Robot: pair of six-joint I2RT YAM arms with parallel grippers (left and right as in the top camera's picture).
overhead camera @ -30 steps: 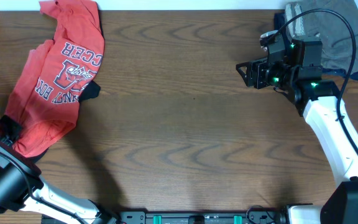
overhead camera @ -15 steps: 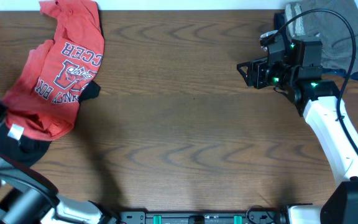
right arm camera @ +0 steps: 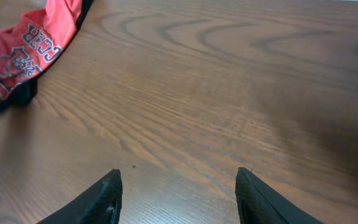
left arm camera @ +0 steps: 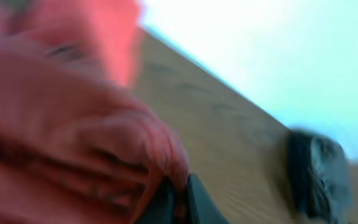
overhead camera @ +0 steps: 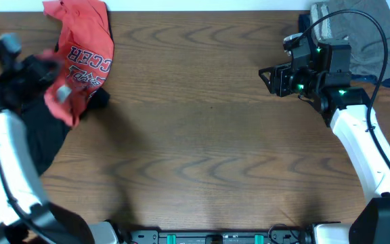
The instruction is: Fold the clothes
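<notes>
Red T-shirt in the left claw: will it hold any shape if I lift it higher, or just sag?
Probably floppy: the red T-shirt bunches in soft folds at the left claw. Likely light, since one pinch raises a wide fold. The rest would probably drag over the table.

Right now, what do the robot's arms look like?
Both arms are white tubes with black ends. The right arm has a chunky black wrist with little green lights and a black cable looping over it. The right gripper has two black wedge-shaped fingers. The left arm is blurry.
</notes>
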